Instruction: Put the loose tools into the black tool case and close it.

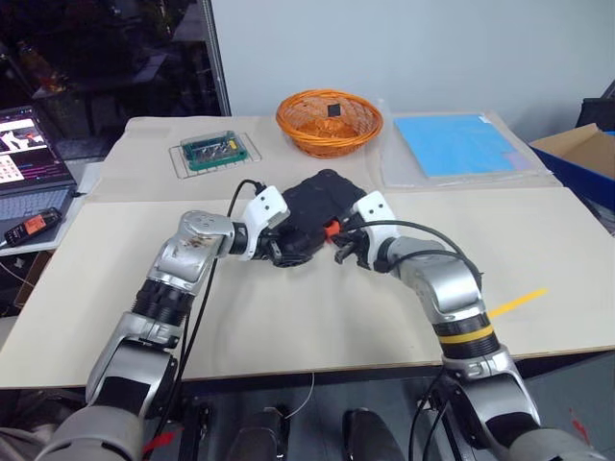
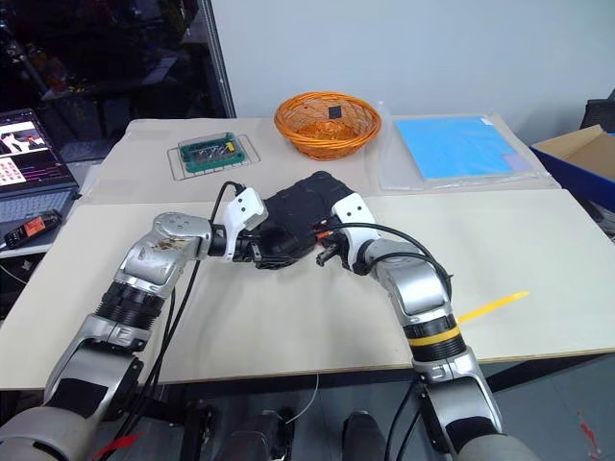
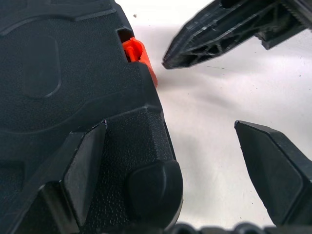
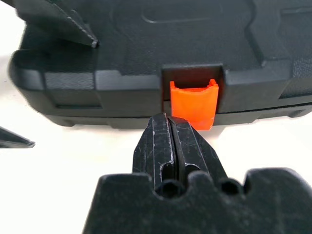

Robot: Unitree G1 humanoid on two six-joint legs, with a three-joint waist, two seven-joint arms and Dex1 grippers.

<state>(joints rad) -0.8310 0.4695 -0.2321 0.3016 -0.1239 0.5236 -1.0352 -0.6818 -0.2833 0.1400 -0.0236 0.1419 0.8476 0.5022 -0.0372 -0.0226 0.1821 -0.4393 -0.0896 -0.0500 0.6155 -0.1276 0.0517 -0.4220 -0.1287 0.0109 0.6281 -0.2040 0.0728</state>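
Note:
The black tool case [image 1: 322,204] lies with its lid down in the middle of the table, and its small orange latch [image 4: 192,105] faces me. My left gripper [image 3: 169,127] is open at the case's near left corner. One of its fingers [image 3: 83,165] rests over the lid and the other hangs over the bare table beside the case. My right gripper [image 4: 168,119] is shut, with its joined tips right in front of the lower edge of the latch. No loose tools are in view.
At the back of the table stand an orange wicker basket [image 1: 330,120], a clear box with green contents [image 1: 213,151] and a blue sheet [image 1: 452,144]. A laptop [image 1: 29,154] sits off the left edge and a cardboard box [image 1: 586,154] at the right. A yellow strip [image 1: 517,303] sticks out from the band around my right arm.

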